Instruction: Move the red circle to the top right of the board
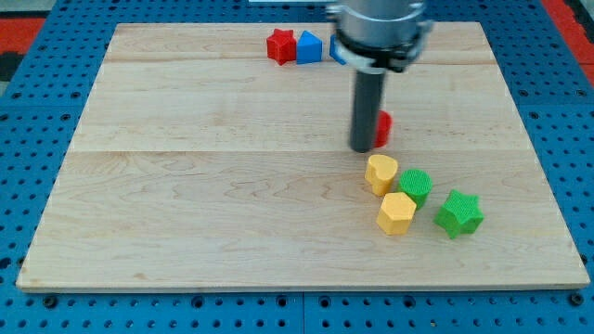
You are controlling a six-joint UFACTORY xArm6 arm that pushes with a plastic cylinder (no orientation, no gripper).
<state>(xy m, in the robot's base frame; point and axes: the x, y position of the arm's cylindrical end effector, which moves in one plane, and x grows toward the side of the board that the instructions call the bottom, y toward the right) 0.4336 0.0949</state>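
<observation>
The red circle [382,128] sits right of the board's middle, mostly hidden behind my rod; only its right edge shows. My tip [361,148] rests on the board touching the circle's left side. The top right of the wooden board [464,56] lies up and to the right of the circle.
A red star block [280,45] and a blue block [309,46] sit at the view's top centre, with another blue block partly hidden behind the arm. Below my tip lie a yellow block [380,173], a yellow hexagon [396,213], a green circle [416,186] and a green star [458,213].
</observation>
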